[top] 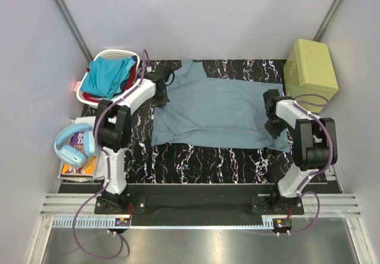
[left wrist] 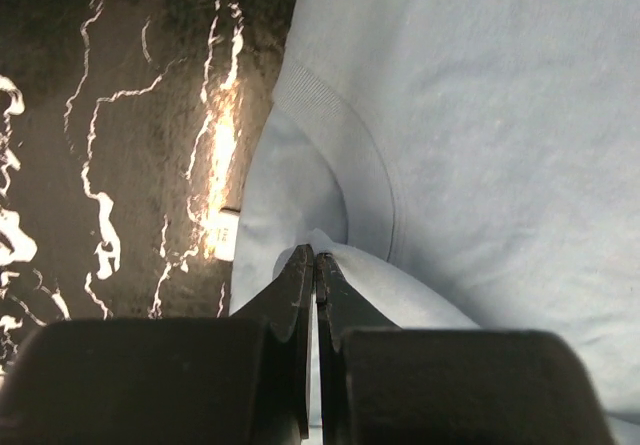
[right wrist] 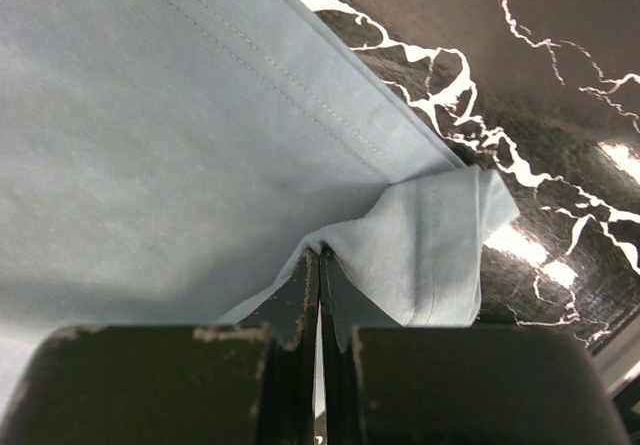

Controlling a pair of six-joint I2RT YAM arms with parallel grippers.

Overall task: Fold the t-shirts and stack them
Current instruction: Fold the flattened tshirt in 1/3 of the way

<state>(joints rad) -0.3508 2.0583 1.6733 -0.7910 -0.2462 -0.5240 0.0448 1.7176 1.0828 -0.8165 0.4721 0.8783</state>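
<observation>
**Grey-blue t-shirt point(top: 219, 113) pinched at neck and hem: let go, leave it lying**

The shirt lies spread on the black marbled table point(top: 208, 160), between the two arms, its neck toward the left arm and its bottom edge toward the right. The left gripper point(left wrist: 314, 257) is clamped on a small ridge of cloth just beside the ribbed collar point(left wrist: 340, 155). The right gripper point(right wrist: 318, 255) is clamped on the stitched hem point(right wrist: 300, 75), where a corner of fabric has folded up against the fingertips. Both sets of jaws stand closed with cloth between them. A turquoise t-shirt point(top: 107, 77) waits in the white laundry basket point(top: 110, 54) at the far left corner.

With one grip at each end, the step in hand looks like a release. It should go well if both jaws open fully before the arms rise, so the cloth stays where it lies. Cloth still caught in the jaws would probably drag and wrinkle on the table.

Each pinch holds only a little fabric, and the right one sits on a turned corner, so a fast pull could slip it free. A slow, even carry seems safer. The jaws should let go only once the carried edge lies flat and lined up with the edge beneath it.
</observation>
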